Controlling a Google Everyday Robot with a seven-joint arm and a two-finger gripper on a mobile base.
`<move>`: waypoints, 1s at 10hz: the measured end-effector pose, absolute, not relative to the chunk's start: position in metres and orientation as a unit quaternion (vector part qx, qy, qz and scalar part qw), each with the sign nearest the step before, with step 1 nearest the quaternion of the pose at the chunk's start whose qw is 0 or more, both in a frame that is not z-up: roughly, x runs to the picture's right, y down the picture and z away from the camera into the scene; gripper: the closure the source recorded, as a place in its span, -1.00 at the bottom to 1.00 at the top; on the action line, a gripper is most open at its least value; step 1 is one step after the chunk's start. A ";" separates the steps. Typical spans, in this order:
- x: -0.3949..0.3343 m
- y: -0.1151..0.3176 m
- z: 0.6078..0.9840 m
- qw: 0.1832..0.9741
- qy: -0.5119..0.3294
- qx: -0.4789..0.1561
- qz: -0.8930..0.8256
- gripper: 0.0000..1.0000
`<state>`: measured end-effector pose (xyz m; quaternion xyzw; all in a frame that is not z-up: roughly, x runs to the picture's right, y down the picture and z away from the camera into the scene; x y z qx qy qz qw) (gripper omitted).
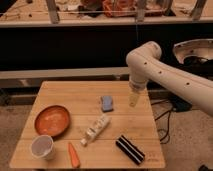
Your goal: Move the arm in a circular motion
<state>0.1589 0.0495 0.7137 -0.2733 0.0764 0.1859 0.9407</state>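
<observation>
The arm (165, 75) reaches in from the right of the bench (60, 92). Its thick forearm slopes up and leftward to a rounded elbow, and the last link drops straight down from there. That link's long axis is about upright, and it ends in the narrow tan hand (133, 97). The hand hangs over the right side of the bench, nearer the far right corner than the near one, and appears to be above the wood rather than touching it. Whether the hand is open or closed I cannot tell; nothing is seen in it. Everything on the bench lies to the left of the hand or toward the near edge. The blue sponge (106, 103) is just beside it to the left. The bottle (96, 129) lies toward the middle and the striped block (130, 149) by the near right corner. The bowl (52, 120), cup (42, 147) and carrot (73, 155) are well apart from the hand at the near left. A level circle would probably pass over the sponge on its left side. So I judge that the hand's height above the sponge is what the sweep depends on.
</observation>
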 end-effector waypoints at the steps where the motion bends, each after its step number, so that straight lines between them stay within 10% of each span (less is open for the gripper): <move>1: 0.160 0.074 0.695 0.937 0.087 -0.277 0.195 -0.60; 10: 0.018 0.157 0.661 0.933 0.073 -0.297 0.189 -0.60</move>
